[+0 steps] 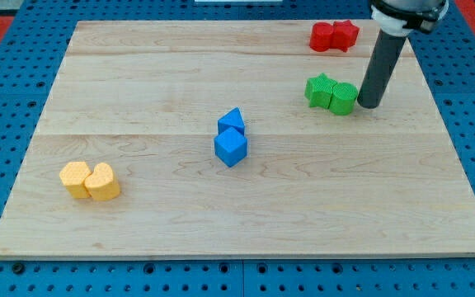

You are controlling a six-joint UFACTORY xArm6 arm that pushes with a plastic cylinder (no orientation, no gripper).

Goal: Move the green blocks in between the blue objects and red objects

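Two green blocks sit together at the view's upper right: a green star (321, 89) and a green cylinder (343, 98) touching it on the right. My tip (368, 105) is just right of the green cylinder, touching or nearly touching it. Two red blocks (334, 36) lie side by side near the view's top right, above the green pair. Two blue blocks sit at the middle: a blue triangular one (231, 120) and a blue cube (231, 147) right below it.
Two yellow blocks (90, 181) lie together at the view's lower left. The wooden board (138, 82) rests on a blue perforated surface; its right edge is close to my tip.
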